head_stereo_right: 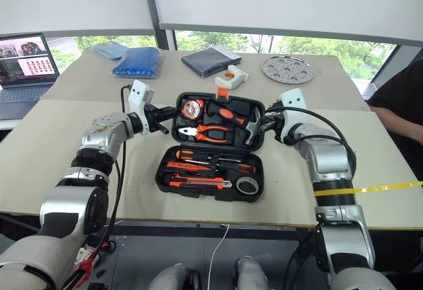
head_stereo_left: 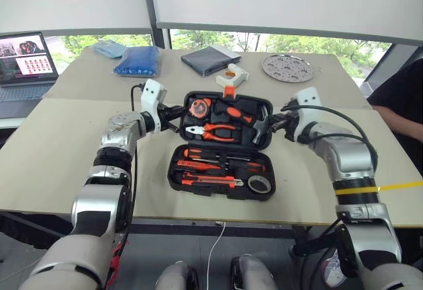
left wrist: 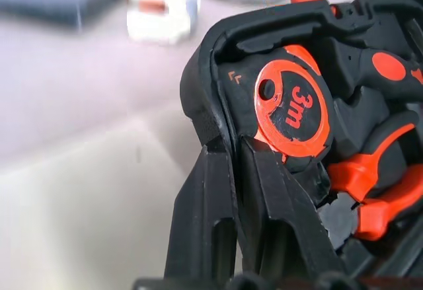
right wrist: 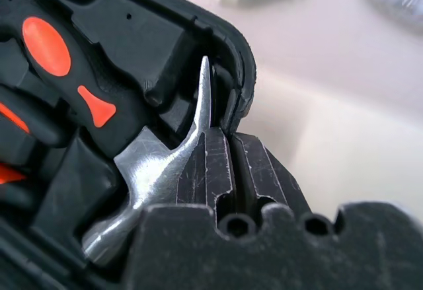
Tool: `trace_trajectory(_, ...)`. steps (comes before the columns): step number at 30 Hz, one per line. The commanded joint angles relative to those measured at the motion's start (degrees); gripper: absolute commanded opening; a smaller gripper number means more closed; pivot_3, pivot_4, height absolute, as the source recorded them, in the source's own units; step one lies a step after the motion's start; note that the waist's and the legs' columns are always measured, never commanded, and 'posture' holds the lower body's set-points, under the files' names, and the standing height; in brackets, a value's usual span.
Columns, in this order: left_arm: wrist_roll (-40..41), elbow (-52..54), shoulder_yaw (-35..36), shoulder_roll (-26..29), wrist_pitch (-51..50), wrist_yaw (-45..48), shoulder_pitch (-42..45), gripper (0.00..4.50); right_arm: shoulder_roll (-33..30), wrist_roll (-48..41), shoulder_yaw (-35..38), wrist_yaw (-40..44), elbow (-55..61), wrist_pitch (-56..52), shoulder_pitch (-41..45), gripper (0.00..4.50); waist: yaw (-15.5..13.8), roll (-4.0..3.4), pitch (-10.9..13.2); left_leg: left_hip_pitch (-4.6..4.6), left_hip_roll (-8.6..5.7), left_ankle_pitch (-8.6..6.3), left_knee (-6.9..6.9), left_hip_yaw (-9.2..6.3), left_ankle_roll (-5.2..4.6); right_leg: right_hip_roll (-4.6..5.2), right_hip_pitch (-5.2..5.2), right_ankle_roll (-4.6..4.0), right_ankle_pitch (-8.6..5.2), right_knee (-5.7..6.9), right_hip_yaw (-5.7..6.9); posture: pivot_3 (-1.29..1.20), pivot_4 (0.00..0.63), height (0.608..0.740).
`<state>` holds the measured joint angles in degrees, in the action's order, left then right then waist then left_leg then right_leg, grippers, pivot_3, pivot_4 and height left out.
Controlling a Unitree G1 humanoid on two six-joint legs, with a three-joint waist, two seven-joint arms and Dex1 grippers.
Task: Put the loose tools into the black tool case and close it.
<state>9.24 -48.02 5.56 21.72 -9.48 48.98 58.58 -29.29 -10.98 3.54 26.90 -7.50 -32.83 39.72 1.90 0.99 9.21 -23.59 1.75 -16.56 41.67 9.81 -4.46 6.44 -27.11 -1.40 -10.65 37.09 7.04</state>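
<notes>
- Black plastic case [head_stereo_left: 225, 146] lies open mid-counter [head_stereo_left: 59, 151]; lid half is tilted up off the surface, base half flat nearer the robot.
- Loose tools look already seated in the base: screwdrivers [head_stereo_left: 221, 154], knife [head_stereo_left: 211, 179], tape roll [head_stereo_left: 261, 184]. The small flat tool cannot be picked out.
- Lid holds pliers [head_stereo_left: 215, 131], hammer [head_stereo_left: 261, 128] and tape measure [head_stereo_left: 198, 108].
- Left gripper [head_stereo_left: 176, 113] is clamped on the lid's left rim, beside the tape measure; fingers [left wrist: 218, 197] pinch the wall.
- Right gripper [head_stereo_left: 273, 126] is clamped on the lid's right rim, next to the steel hammer claw.
- Step, as judged: loading done, closing underway with the lid gripped from both sides.
- Next move calls for swinging both rims together over the hinge, evenly, then pressing the orange latch [head_stereo_left: 229, 92] shut.
- Textures: matte moulded shell, rounded corners; glossy orange tool grips; ribbed finger pads.
</notes>
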Motion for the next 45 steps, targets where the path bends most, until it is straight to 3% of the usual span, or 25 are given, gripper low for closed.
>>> trace_trajectory(1, -0.04, 10.31, -1.4, 0.23, 5.43, 0.93, -2.87, 0.04, -2.19, 1.27, 3.36, -0.81, 7.77, 7.15, -3.46, 0.01, 0.06, 0.0, 0.0, -0.01, 0.0, 0.0, -0.03, 0.0, 0.0, -0.02, 0.0, 0.01, 0.0, 0.01, 0.01, 0.0, 0.15, 0.718)
trace_trajectory(11, -4.9, 21.82, -3.53, 2.06, 15.89, -5.67, -13.8, 0.04, -4.21, 12.44, 0.8, -4.39, 12.96, 30.15, -18.37, 0.01, -0.86, 0.0, 0.0, 0.18, -0.01, 0.0, -0.11, 0.09, -0.01, -0.01, 0.14, 0.45, -0.28, -0.3, -0.04, 0.0, 0.15, 0.718)
trace_trajectory(17, -2.39, 34.37, -0.64, 4.41, 11.39, -8.74, -22.58, 0.04, -4.17, 11.65, 2.89, -4.31, 18.45, 35.5, -28.9, 0.01, -0.98, 0.0, 0.0, 0.66, 0.1, 0.0, -0.1, 0.05, 0.0, -0.03, 0.61, 0.49, -0.35, -0.31, -0.03, 0.0, 0.15, 0.718)
trace_trajectory(18, -1.21, 37.17, 0.05, 4.91, 9.46, -8.65, -24.31, 0.78, -4.03, 10.5, 3.55, -3.86, 20.46, 35.2, -30.74, 0.76, -0.97, 0.0, 0.0, 0.78, 0.12, -0.01, -0.11, 0.05, 0.0, -0.02, 0.72, 0.48, -0.36, -0.31, -0.06, 0.0, 0.15, 0.718)
trace_trajectory(19, -0.09, 40.88, 0.78, 5.83, 6.88, -8.53, -26.54, 0.94, -4.36, 9.8, 4.37, -3.24, 23.42, 34.79, -33.23, 0.95, -0.92, 0.01, 0.0, 0.82, 0.18, -0.01, -0.11, -0.01, 0.01, -0.01, 0.77, 0.45, -0.38, -0.31, -0.08, 0.0, 0.15, 0.718)
trace_trajectory(21, 6.46, 49.84, 4.04, 9.52, -5.6, -7.18, -30.94, 1.77, -5.99, 5.74, 7.85, -0.35, 30.91, 30.4, -38.69, 1.69, -0.64, -0.01, 0.01, 0.87, 0.23, -0.01, -0.14, -0.03, 0.01, 0.0, 0.77, 0.39, -0.42, -0.28, -0.13, 0.0, 0.15, 0.718)
trace_trajectory(24, 22.18, 58.8, 10.84, 20.32, -27.78, 1.53, -37.57, 2.76, -10.93, -7.45, 14.66, 7.91, 39.56, 18.24, -46.48, 2.66, -0.36, -0.01, 0.03, 0.89, 0.33, -0.01, -0.16, -0.04, 0.02, 0.07, 0.72, 0.31, -0.48, -0.17, -0.26, 0.0, 0.15, 0.718)
trace_trajectory(25, 25.11, 59.29, 13.04, 23.5, -30.27, 4.62, -39.4, 3.16, -12.87, -11.56, 16.52, 10.96, 41.51, 14.81, -49.28, 2.8, -0.38, -0.02, 0.03, 0.88, 0.42, 0.0, -0.16, -0.09, 0.02, 0.08, 0.73, 0.3, -0.49, -0.17, -0.26, 0.0, 0.15, 0.718)
trace_trajectory(27, 26.31, 55.73, 13.9, 28.64, -34.78, 6.97, -39.65, 3.16, -15.74, -18.04, 19.22, 16.0, 44.25, 10.13, -54.29, 2.8, -1.0, -0.01, 0.03, 1.03, 0.46, -0.05, -0.17, -0.13, 0.08, 0.08, 0.86, 0.22, -0.64, -0.21, -0.19, 0.0, 0.15, 0.718)
trace_trajectory(30, 21.98, 47.56, 10.15, 31.53, -30.8, 8.71, -35.37, 3.16, -18.48, -23.08, 20.94, 21.22, 46.31, 6.95, -59.14, 2.8, -2.78, 0.0, 0.02, 1.35, 0.4, -0.4, -0.42, -0.24, 0.57, 0.02, 1.07, 0.11, -0.73, -0.34, -0.04, 0.0, 0.15, 0.718)
trace_trajectory(33, 11.9, 31.01, 1.03, 28.37, -19.23, 9.07, -21.91, 3.16, -21.19, -22.52, 17.5, 25.19, 46.45, 6.13, -61.06, 2.8, -4.18, 0.05, 0.03, 1.36, 0.19, -0.56, -0.46, -0.32, 0.3, 0.05, 1.06, -0.1, -0.85, -0.33, 0.0, 0.0, 0.15, 0.718)
trace_trajectory(35, 7.15, 21.88, -3.65, 24.61, -12.24, 9.9, -14.15, 3.21, -21.98, -22.06, 14.88, 25.54, 45.9, 5.38, -59.82, 2.28, -4.54, 0.24, -0.01, 1.22, 0.17, -0.52, -0.44, -0.32, 0.26, 0.0, 1.1, -0.04, -0.79, -0.39, -0.02, 0.0, 0.15, 0.718)
trace_trajectory(38, 1.5, 8.95, -8.82, 17.45, -2.16, 11.43, -4.55, 2.44, -23.2, -19.92, 10.07, 26.35, 45.19, 5.4, -56.62, 1.4, -4.34, 0.27, -0.03, 0.91, 0.12, -0.36, -0.17, -0.3, 0.3, 0.02, 1.0, 0.27, -0.55, -0.37, -0.03, 0.0, 0.15, 0.718)
trace_trajectory(42, -4.49, -5.21, -12.84, 10.7, 10.0, 12.65, 3.18, 0.99, -23.08, -16.33, 4.13, 24.86, 42.81, 5.12, -51.0, 0.04, -3.71, 0.39, 0.03, 0.35, 0.02, -0.22, 0.19, -0.3, -0.39, -0.07, 0.74, 0.28, -0.49, -0.46, 0.04, 0.0, 0.15, 0.718)
trace_trajectory(45, -8.88, -14.52, -15.79, 4.85, 17.09, 11.33, 8.05, 0.16, -22.8, -12.96, -1.14, 25.27, 40.3, 5.85, -46.11, 0.0, -2.68, 0.57, 0.13, 0.33, -0.06, -0.28, 0.16, -0.26, -0.43, -0.1, 0.74, 0.21, -0.45, -0.52, 0.07, 0.0, 0.15, 0.718)
